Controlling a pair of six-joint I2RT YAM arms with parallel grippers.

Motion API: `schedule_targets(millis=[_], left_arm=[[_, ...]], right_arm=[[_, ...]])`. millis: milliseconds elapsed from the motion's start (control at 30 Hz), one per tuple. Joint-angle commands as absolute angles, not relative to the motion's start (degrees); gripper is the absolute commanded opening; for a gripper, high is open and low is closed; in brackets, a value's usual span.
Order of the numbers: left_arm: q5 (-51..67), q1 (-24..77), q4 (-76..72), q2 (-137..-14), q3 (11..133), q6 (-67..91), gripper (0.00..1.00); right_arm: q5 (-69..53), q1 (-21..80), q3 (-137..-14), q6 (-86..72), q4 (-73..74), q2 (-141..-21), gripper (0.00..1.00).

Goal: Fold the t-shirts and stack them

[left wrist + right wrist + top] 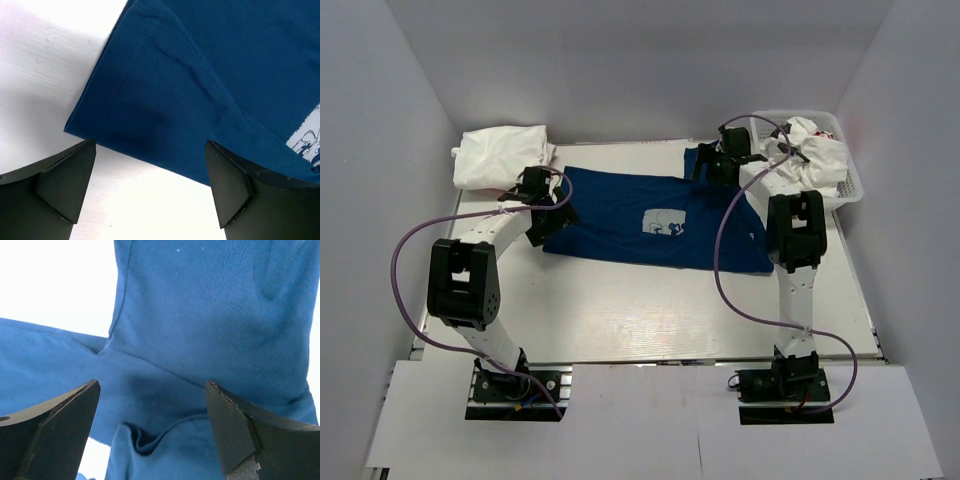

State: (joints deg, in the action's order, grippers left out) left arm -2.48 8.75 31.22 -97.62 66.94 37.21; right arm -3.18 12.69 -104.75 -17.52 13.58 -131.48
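White tabletop [670, 310]: navy t-shirt [620, 215] spread flat mid-table, bare board along its near edge. Basket [850, 192] far-right, its tees [817, 140] partly hidden by my right arm [795, 235]; folded white t-shirt [500, 155] far-left. Left gripper [150, 145], jaws apart, over the navy hem corner. Right gripper [151, 385], jaws apart, over a sleeve, I think.

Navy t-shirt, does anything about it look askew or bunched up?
Yes: the navy t-shirt isn't flat at its far right corner; under the right claw the cloth is rumpled into a small fold.
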Motion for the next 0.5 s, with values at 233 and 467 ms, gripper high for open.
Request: schedule_targets(millis=[233, 467], left_arm=[[-2.20, 8.96, 29.09, -95.80, 69.08, 35.69, 1.00], [0.60, 8.96, 25.15, -98.87, 68.56, 35.68, 1.00]], right_arm=[[-5.97, 13.18, -85.79, -17.66, 11.60, -113.13, 0.90], [-2.55, 13.45, -63.56, -24.86, 8.27, -100.74, 0.90]])
